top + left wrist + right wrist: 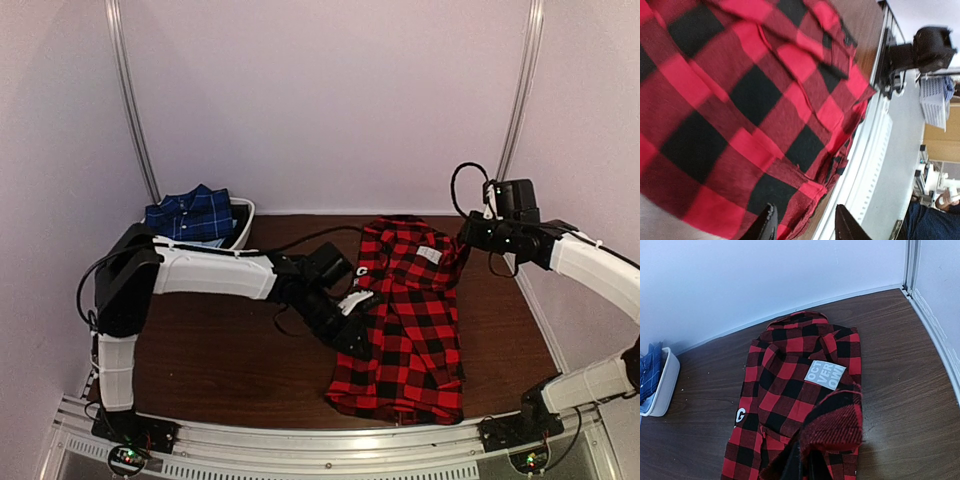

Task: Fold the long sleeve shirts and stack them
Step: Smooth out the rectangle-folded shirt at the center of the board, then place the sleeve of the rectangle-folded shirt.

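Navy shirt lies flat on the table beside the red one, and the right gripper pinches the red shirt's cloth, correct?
No: the navy shirt sits in the white bin at the back left, as the top external view shows. The right gripper does pinch the cloth of the red shirt.

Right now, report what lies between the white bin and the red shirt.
Only bare table separates bin and red shirt, per the right wrist view; the top view shows the left arm above it.
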